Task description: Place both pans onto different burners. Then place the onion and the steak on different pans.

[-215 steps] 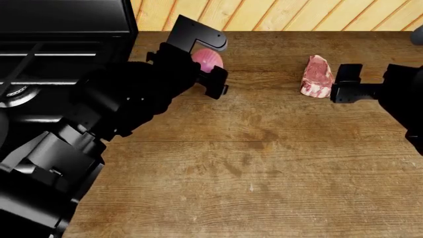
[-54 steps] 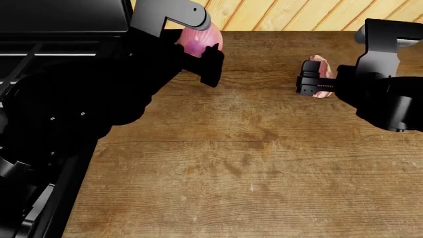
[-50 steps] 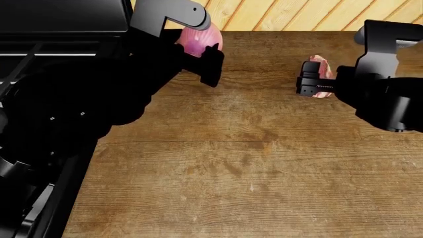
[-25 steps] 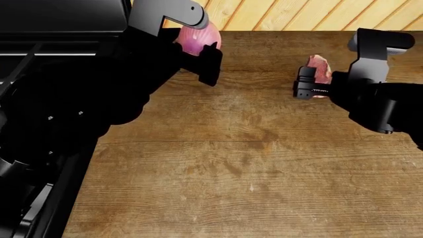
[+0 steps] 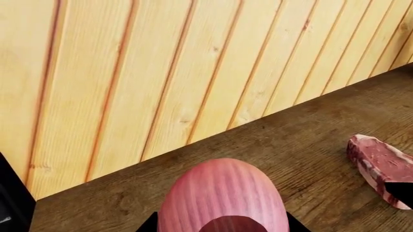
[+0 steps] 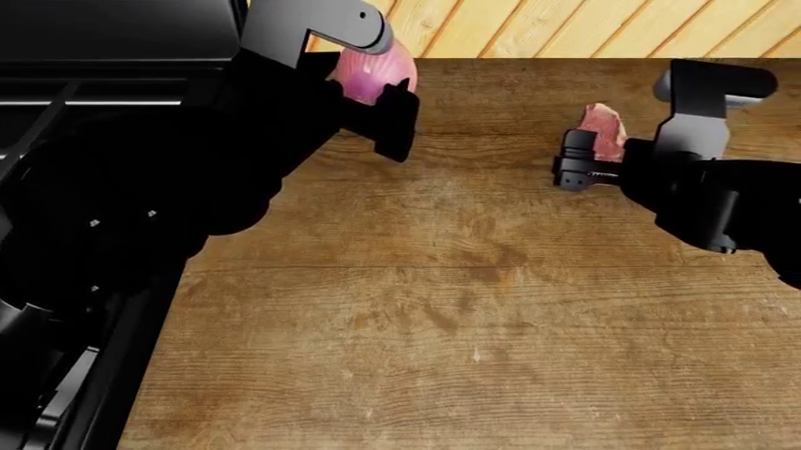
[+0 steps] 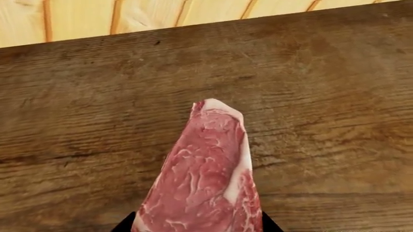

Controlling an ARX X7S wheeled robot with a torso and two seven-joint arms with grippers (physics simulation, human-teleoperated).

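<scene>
Above counter — left gripper holding onion (image 6: 371, 73); steak (image 6: 605, 131) still on counter between right gripper's fingers

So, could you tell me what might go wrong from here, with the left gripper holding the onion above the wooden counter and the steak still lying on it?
1. The rounded pinkish-purple onion sits between the left gripper fingers; a smooth round thing could slip out during the move toward the black stove.
2. The raw pink-red steak is only at one end between the right gripper's fingers, so it could swing or drop when lifted.
3. Neither pan is visible now, so placement cannot be checked.
</scene>
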